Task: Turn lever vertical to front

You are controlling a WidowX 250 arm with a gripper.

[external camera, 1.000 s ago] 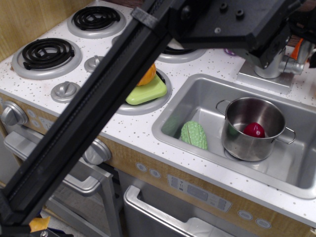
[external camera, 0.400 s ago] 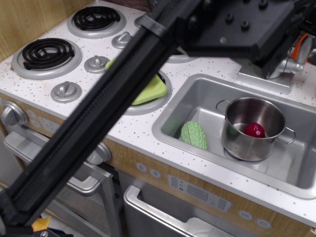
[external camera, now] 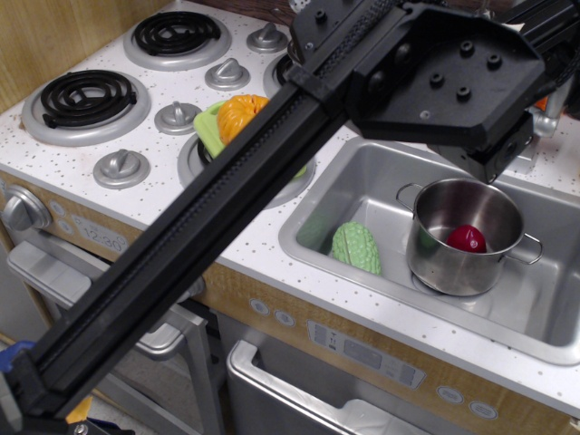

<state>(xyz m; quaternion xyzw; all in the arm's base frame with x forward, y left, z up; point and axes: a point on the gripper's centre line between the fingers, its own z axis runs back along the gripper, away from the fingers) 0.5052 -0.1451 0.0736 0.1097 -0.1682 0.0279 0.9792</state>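
Note:
My arm crosses the view from lower left to upper right. Its black wrist block [external camera: 453, 82] hangs over the back right corner of the counter and covers the faucet column and most of its flat base. Only a small silver-grey end of the lever [external camera: 547, 120] shows past the block's right edge, next to something orange. A sliver of the base [external camera: 524, 163] shows under the block. My gripper's fingers are hidden behind the block, so I cannot see whether they touch the lever or how they stand.
A steel pot [external camera: 426, 249] holding a red ball [external camera: 467, 238] stands in the sink [external camera: 362, 181], beside a green ridged vegetable [external camera: 356, 246]. An orange fruit [external camera: 240, 116] lies on a green plate on the stove. Black coil burners [external camera: 86, 98] and round knobs [external camera: 120, 165] are at left.
The arm has swung so the wrist block now covers the faucet column and base, which showed before. The orange has come partly out from behind the arm, which now covers more of the green plate.

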